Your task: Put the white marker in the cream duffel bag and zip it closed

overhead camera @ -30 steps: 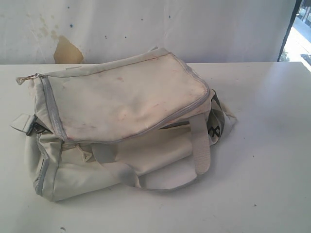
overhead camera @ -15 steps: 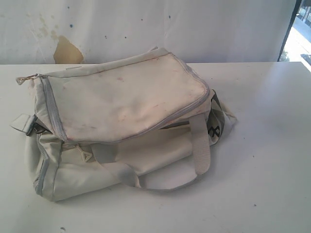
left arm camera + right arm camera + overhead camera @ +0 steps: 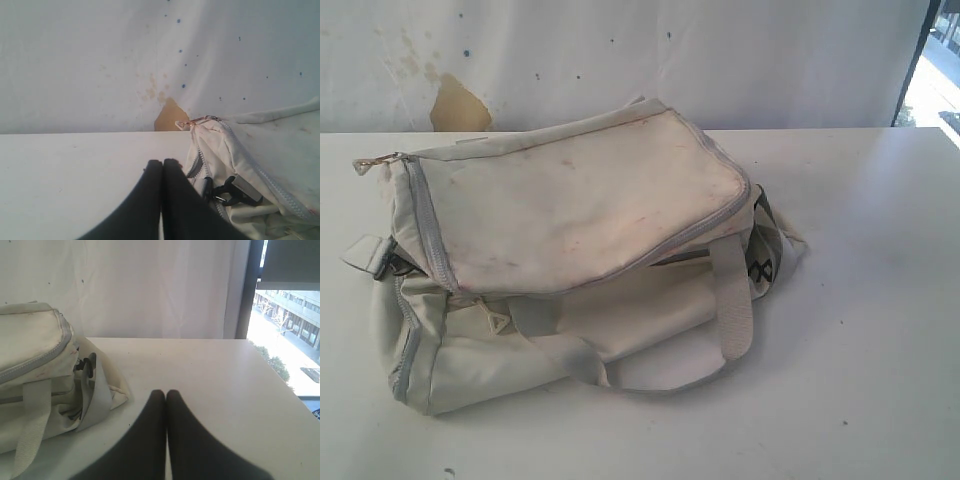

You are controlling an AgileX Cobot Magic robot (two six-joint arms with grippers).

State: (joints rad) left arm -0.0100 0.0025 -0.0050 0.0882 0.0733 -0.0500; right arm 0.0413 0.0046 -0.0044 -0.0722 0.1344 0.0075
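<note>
Left gripper point(image 3: 162, 162) and right gripper point(image 3: 166, 392): jaws pressed together, empty. Soft stained cream duffel bag point(image 3: 580, 200) looks zipped shut, white marker unseen. Probably final step; next, confirm closure.

"What did the robot itself look like?"

"Only the ends of it showed. The left gripper point(image 3: 162, 162) was a pair of fingers point(image 3: 145, 205), plain black, smooth and dull all over."

"And their shape?"

"Broad at the near end, then curving inward and narrowing to small rounded tips. They looked like two horns laid side by side, with a thin line running between them."

"Was the other one different?"

"No. The right gripper point(image 3: 166, 392) was the same make. It had two black fingers point(image 3: 192, 445) with the same flare at the base and the same blunt, rounded tips."
</note>
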